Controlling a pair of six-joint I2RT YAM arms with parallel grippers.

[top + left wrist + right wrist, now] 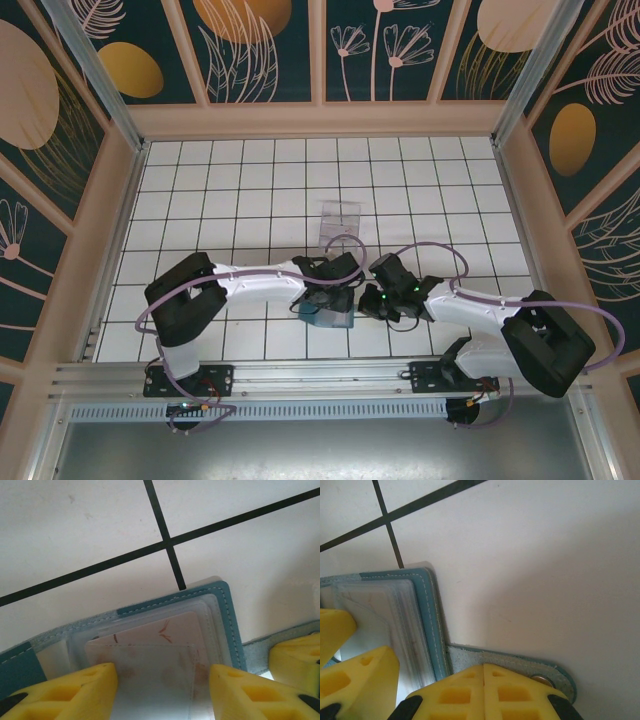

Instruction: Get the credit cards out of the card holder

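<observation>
Left pincer (161, 682) gapes half-open over card holder (227, 610); right pincer (484, 675) closed at its strap (520, 661).

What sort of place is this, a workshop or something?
Probably a robot test booth: two mechanical arms bolted to a metal rail, a white gridded table, and painted walls around.

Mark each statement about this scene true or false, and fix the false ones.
1. The right gripper has its jaws shut on the strap tab of the card holder. True.
2. The left gripper has its jaws pressed shut. False: they stand apart over the clear sleeves.
3. The card holder lies in the clear tray. False: it lies on the table, apart from the tray.
4. A card sits inside the clear sleeves. True.
</observation>
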